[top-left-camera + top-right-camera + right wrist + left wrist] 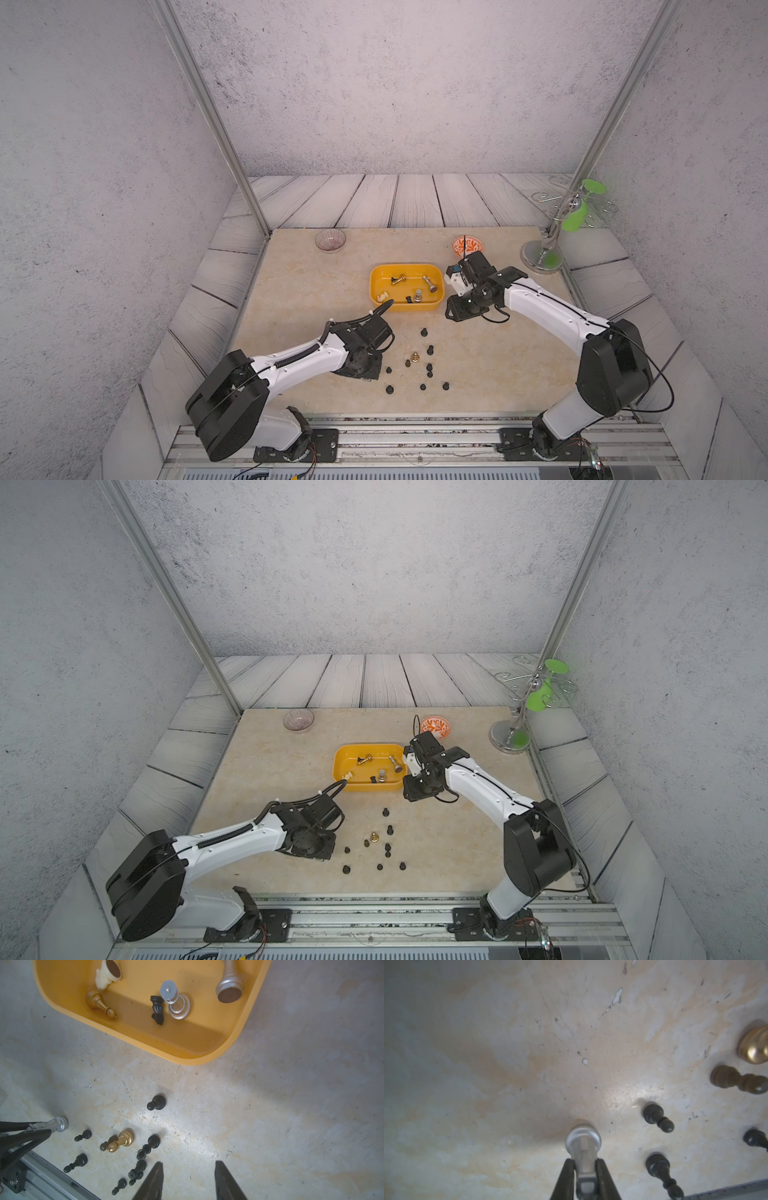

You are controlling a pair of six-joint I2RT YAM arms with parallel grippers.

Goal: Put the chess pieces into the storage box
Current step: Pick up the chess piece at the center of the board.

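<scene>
Left gripper (584,1161) jaws pinch a small, rigid, likely slick silver chess piece (583,1139) by its narrow stem, 7 o'clock from the storage box (405,306); right gripper (188,1162) jaws spread, empty.

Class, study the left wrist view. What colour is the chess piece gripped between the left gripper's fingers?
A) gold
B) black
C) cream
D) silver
D: the left gripper is closed on the stem of a silver chess piece, whose round base shows just beyond the fingertips.
</scene>
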